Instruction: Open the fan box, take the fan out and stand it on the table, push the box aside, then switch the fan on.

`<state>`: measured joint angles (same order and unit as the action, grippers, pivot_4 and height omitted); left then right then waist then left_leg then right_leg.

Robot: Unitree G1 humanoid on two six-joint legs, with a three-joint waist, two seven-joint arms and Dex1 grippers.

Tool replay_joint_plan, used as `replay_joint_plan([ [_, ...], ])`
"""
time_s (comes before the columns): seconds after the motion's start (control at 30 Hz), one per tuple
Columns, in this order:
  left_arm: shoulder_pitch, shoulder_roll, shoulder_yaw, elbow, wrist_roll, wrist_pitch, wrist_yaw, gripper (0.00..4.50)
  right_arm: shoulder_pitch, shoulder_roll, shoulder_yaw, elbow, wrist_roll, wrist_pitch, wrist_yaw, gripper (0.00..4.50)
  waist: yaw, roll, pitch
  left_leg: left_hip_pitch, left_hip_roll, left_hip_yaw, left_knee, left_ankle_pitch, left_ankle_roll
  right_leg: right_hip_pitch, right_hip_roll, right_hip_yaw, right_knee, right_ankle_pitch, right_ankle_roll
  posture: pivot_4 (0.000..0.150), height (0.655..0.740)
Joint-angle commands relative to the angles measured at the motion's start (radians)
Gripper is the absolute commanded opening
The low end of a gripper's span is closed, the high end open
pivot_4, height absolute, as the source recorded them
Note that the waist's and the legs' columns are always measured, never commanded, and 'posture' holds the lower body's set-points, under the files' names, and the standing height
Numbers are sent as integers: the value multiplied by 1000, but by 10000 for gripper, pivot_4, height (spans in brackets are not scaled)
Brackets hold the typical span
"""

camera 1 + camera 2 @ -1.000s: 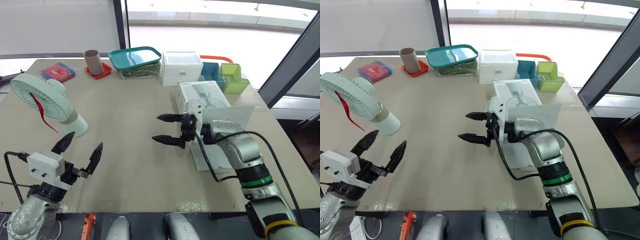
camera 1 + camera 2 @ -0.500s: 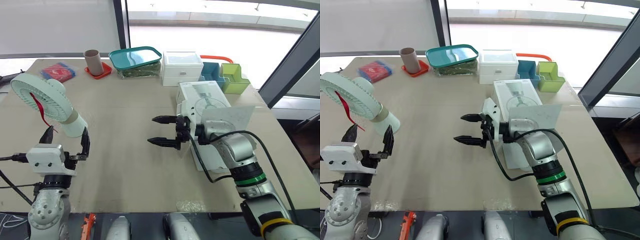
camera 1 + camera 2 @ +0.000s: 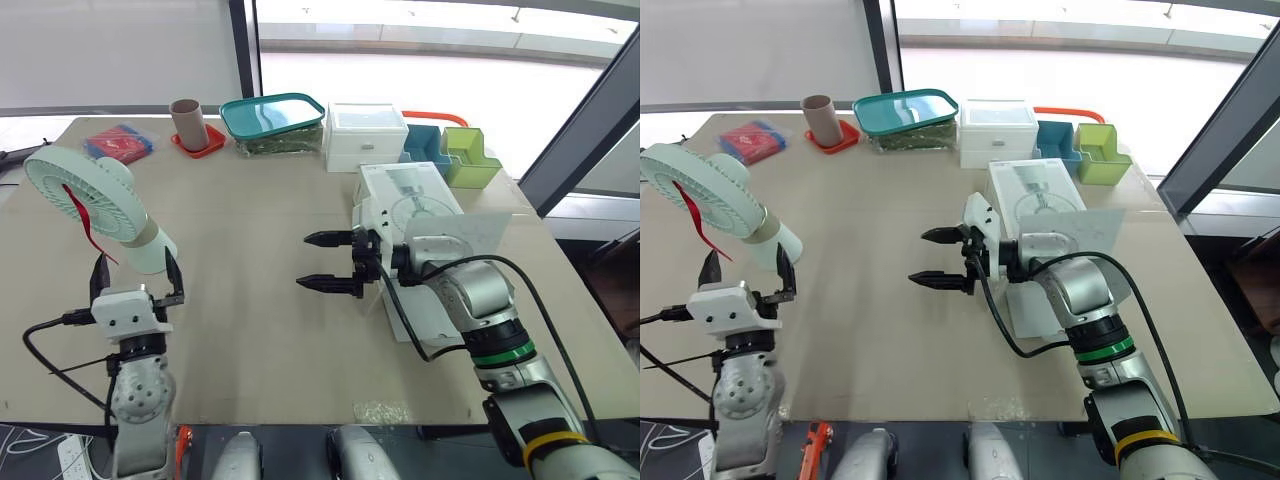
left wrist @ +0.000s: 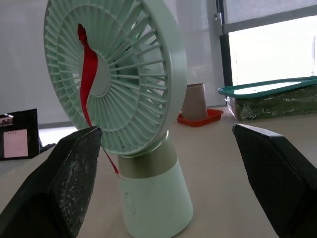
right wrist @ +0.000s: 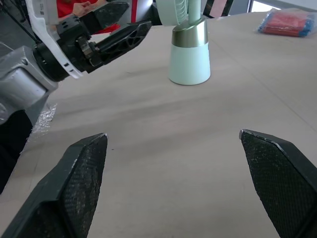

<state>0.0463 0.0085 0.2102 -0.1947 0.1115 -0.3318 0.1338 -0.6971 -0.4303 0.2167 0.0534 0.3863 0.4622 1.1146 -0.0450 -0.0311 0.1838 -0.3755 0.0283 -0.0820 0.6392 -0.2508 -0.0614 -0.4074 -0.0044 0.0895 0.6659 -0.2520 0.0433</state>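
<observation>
My left gripper [image 3: 135, 280] gapes wide before the fan [image 3: 80, 195], upright near the desk [image 3: 250, 200]'s left edge; my right gripper [image 3: 306, 261], equally wide, hovers beside the box [image 3: 405, 190], flap up.

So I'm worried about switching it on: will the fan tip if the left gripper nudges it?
Likely top-heavy: the fan has a wide head on a narrow base, so a high nudge may tip it. It looks like light plastic, so it may slide on the smooth table. Its red ribbon looks floppy.
</observation>
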Motion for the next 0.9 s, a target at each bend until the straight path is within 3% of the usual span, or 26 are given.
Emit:
replay_joint_plan([
  [0.03, -43, -2, -12, 56, 30, -57, 42, 45000, -26, -8, -10, -49, 7, 6, 10, 43634, -1, 0, 0, 0, 0, 0, 0, 0, 0, 0, 0, 0, 0, 0, 0, 1500, 7400],
  [0.2, -93, -8, -8, 121, -7, -42, 59, 45000, -14, -7, -9, -66, 8, 12, 0, 43634, 0, 0, 0, 0, 0, -1, 0, 0, 0, 0, 0, -1, 0, 0, 0, 1500, 7400],
  [0.57, -218, 20, -18, 293, 133, -228, 207, 45000, 7, -14, -13, -89, 9, 24, -15, 43634, 0, 0, 0, -1, 0, -1, 0, 0, 0, 0, -1, -2, 0, 1, 0, 1500, 7400],
  [0.67, -242, 13, -20, 339, 118, -278, 227, 45000, 11, -14, -13, -98, 9, 29, -19, 43634, 0, 0, 0, -1, 0, -1, 0, 0, 0, 0, -1, -2, 0, 1, 0, 1500, 7400],
  [0.9, -277, 18, 3, 380, 182, -280, 348, 45000, 7, -12, -10, -95, 6, 29, -27, 43634, 0, 0, 0, -1, 0, -1, 0, 0, 0, 0, -1, -2, 0, 1, 1, 1500, 7400],
])
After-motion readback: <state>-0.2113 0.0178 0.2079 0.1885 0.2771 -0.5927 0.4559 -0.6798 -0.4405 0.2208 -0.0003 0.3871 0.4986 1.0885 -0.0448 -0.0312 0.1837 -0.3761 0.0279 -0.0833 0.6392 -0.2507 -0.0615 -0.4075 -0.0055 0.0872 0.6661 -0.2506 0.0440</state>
